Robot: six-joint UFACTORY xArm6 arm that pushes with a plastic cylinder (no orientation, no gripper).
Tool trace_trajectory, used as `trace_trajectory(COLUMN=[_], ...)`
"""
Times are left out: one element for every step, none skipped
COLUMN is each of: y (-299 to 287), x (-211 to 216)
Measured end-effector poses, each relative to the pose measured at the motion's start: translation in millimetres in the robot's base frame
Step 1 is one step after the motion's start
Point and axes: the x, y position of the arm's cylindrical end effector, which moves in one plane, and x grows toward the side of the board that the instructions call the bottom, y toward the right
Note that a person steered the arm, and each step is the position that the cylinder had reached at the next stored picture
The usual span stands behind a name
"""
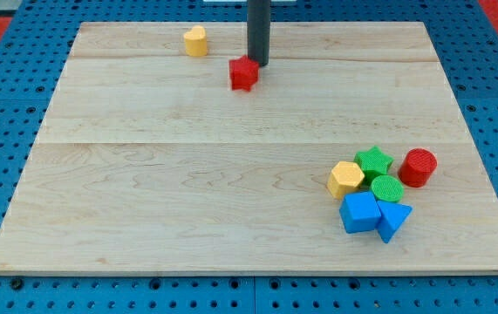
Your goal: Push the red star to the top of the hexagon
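Observation:
The red star (243,73) lies near the view's top, a little left of the middle of the wooden board (144,174). My tip (258,64) is at the star's upper right edge, touching or nearly touching it. The yellow hexagon (345,178) lies far off at the view's lower right, at the left edge of a cluster of blocks.
A yellow heart (195,41) lies at the view's top left of the star. Around the hexagon cluster: a green star (373,160), a red cylinder (419,167), a green cylinder (387,188), a blue cube (360,212) and a blue triangle (393,219).

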Motion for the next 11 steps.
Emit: trace_trajectory(y=[-19.0, -29.1, -55.8, -77.0, -124.3, -130.9, -105.0, -55.3, -4.9, 56.8, 96.3], x=[-10.5, 11.6, 45.2, 27.1, 17.5, 51.6, 68.8, 69.7, 68.1, 97.1, 92.0])
